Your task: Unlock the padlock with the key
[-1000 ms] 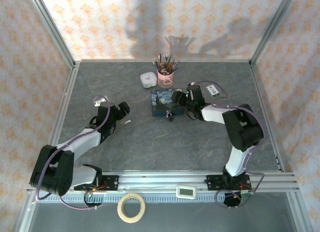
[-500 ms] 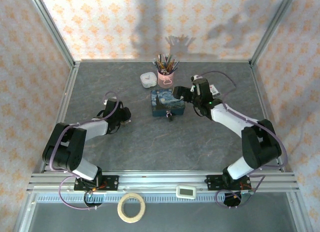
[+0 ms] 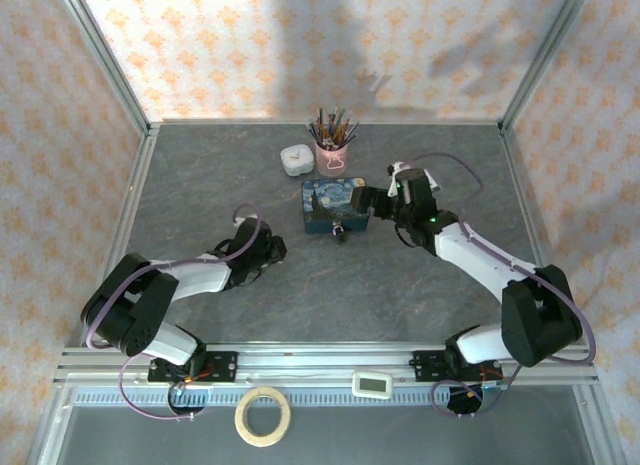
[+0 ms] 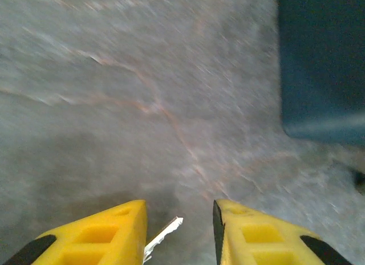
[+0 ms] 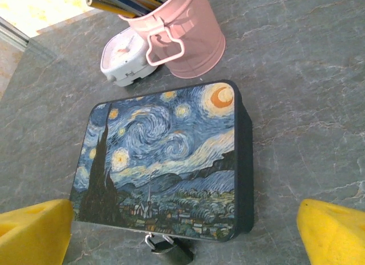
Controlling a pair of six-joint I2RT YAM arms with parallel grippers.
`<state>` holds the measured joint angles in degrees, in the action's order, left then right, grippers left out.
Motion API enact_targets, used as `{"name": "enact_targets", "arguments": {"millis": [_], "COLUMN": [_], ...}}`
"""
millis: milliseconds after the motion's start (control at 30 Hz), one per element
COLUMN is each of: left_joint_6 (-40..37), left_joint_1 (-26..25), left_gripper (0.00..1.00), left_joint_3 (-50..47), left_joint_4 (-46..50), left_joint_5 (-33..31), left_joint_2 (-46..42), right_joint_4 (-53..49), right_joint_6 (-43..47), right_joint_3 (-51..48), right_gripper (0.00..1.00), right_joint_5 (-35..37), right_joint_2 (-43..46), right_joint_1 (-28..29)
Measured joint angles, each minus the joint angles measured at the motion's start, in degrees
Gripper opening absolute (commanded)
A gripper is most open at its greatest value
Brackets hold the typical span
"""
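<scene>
The left gripper (image 4: 178,211) was clenched on the key (image 4: 164,236). The slim silvery blade poked forward from between the yellow fingers (image 4: 97,236), close against the left one, while the fingertips themselves stood a little apart above blurred grey table (image 3: 200,175). From above, that gripper sat low over the table, to the left of the blue starry-night tin (image 3: 335,206) and well apart from the padlock (image 3: 341,233). The padlock lay touching the tin's near edge. The right gripper (image 3: 365,199) was released, with its yellow fingers (image 5: 34,233) spread wide at the tin's right side. In the right wrist view the padlock (image 5: 169,249) lay between those fingers, nearer the left one, and neither finger touched it. Behind the tin stood a pink cup of pencils (image 5: 179,34) with a small white object (image 5: 125,60) beside it.
</scene>
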<state>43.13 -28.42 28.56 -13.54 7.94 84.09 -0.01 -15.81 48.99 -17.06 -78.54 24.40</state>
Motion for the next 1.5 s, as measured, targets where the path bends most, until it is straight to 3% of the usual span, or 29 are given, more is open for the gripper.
{"name": "enact_targets", "arguments": {"millis": [167,300,367,533,667,800,900,1333,1500], "left_joint_6": [6.34,10.19,11.17,10.95,10.73,9.94,9.01,7.76,7.78], "left_joint_1": [-7.63,-8.39,-6.86,2.38,11.32,16.31,17.59,19.12,19.5], "left_gripper": [0.37,0.52,0.58,0.58,0.58,0.59,0.59,0.59,0.6], "left_joint_3": [-0.46,-1.05,-1.05,-1.07,-2.4,-3.63,-3.61,-5.97,-7.06], "left_joint_4": [-0.81,-0.22,0.52,0.9,-0.37,-1.11,-1.79,-3.91,-3.96], "left_joint_5": [0.48,-0.52,-2.23,-5.95,-5.88,-4.76,-3.43,-1.25,-1.05], "left_joint_2": [-0.87,-5.42,-9.84,-19.43,-21.51,-20.39,-19.1,-20.44,-21.51], "right_joint_4": [0.0,-0.02,-0.11,-1.57,-5.68,-10.43,-13.62,-21.62,-21.9], "right_joint_6": [-0.42,-1.11,-1.81,-2.16,1.4,6.91,10.75,17.03,16.57], "right_joint_3": [-1.51,-2.16,-2.19,-1.33,3.54,10.25,14.93,24.44,25.51], "right_gripper": [1.0,0.92,0.87,0.77,0.69,0.52,0.41,0.37,0.29], "right_joint_5": [-2.32,-3.82,-4.07,-4.52,-4.44,-4.63,-4.15,-0.85,0.37], "right_joint_2": [0.72,0.72,0.66,-2.27,-8.7,-15.43,-20.48,-33.4,-34.84], "right_joint_1": [0.48,2.69,4.96,14.08,22.71,28.22,29.9,32.11,32.68]}}
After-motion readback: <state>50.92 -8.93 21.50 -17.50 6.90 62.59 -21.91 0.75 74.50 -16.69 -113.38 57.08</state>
